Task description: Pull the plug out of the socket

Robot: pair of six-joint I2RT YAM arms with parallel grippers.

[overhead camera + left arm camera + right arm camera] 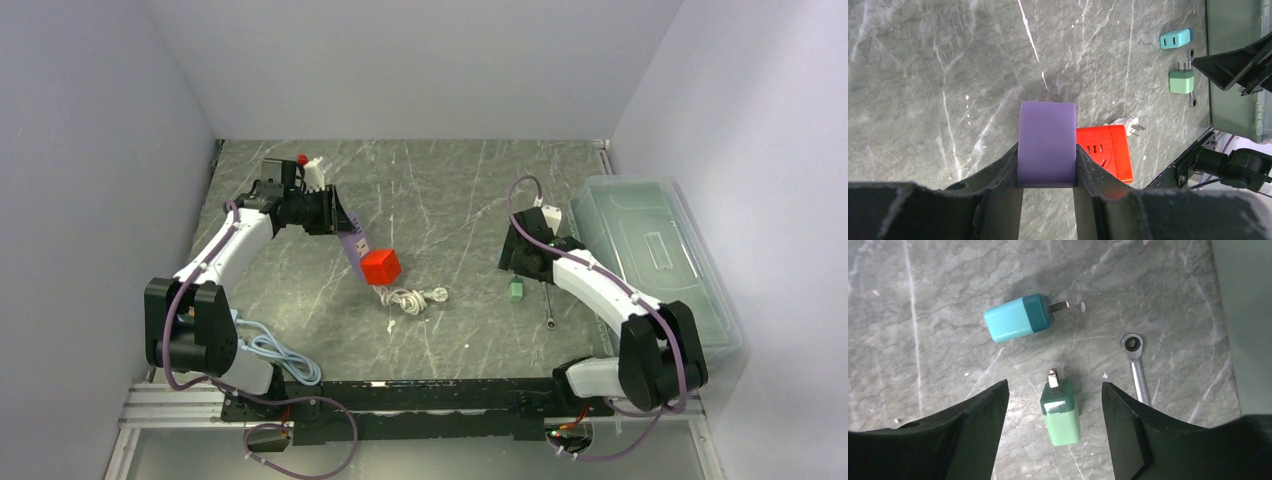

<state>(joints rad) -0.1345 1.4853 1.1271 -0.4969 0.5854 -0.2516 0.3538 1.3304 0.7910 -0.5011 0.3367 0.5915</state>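
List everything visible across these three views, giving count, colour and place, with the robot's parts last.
Purple rounded plastic power strip: one, purple, clamped between the left fingers, beside the red block.
Red cube-shaped socket block: one, red, table centre.
White coiled cable: one, white, just nearside of the red block.
Green plastic plug adapter: one, green, lying flat under the right gripper.
Teal plastic plug adapter: one, teal, lying apart from the green one.
Metal ratchet wrench: one, silver, beside the green adapter.
Clear lidded plastic bin: one, translucent, right table edge.
Light blue cable: one, by the left arm's base.
Left gripper: black, shut on the purple power strip.
Right gripper: black, open.
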